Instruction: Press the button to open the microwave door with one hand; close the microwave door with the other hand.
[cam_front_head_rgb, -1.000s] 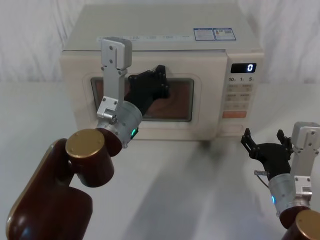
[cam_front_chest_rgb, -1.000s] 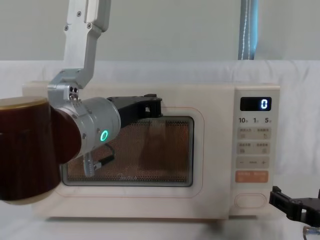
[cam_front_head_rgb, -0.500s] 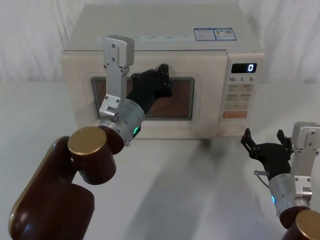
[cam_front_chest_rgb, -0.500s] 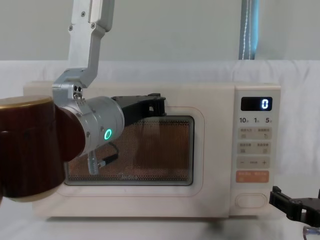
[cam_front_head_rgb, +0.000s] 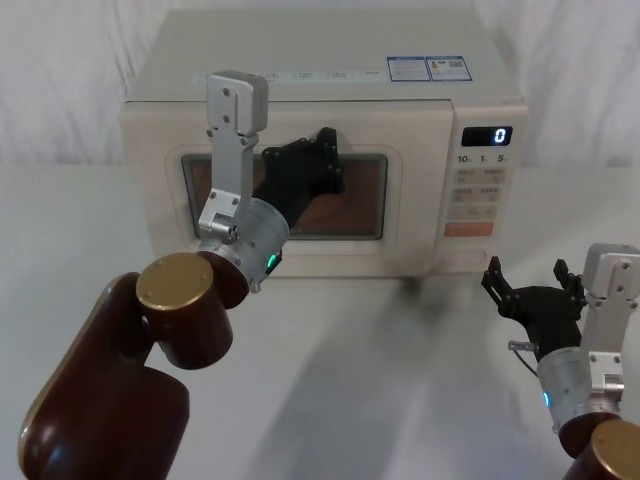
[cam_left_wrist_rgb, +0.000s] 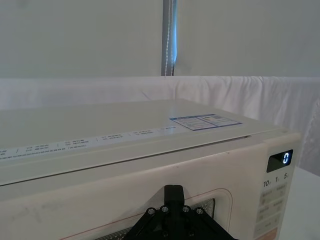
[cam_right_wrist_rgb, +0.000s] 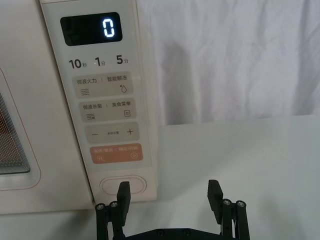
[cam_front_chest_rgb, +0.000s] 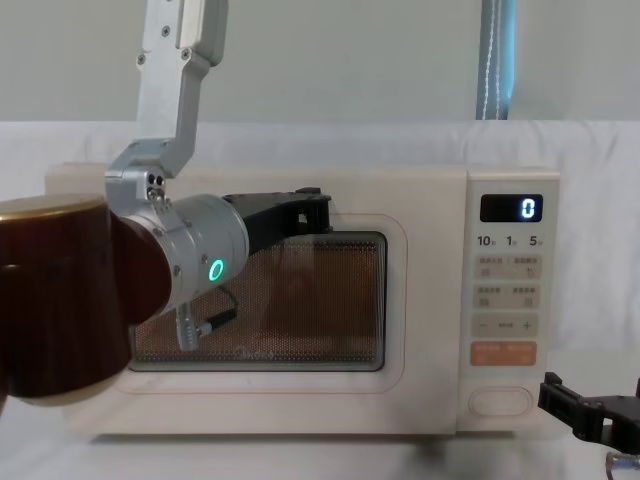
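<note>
Your left pincer (cam_front_head_rgb: 318, 160) sits against the microwave door (cam_front_head_rgb: 385, 215), at the top edge of its dark window; you cannot tell whether it is spread or clenched. The door is still slightly ajar. Your right pincer (cam_right_wrist_rgb: 170, 195), spread wide and holding nothing, hovers over the tabletop (cam_front_head_rgb: 400, 380) just short of the button (cam_right_wrist_rgb: 123, 185), with open room around it. Neither arm has visibly moved over the last half second.

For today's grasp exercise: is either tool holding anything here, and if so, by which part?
Nothing is held. The left tool is up against the slightly ajar microwave door, gripping nothing. The right tool is open and empty, short of the button.
</note>
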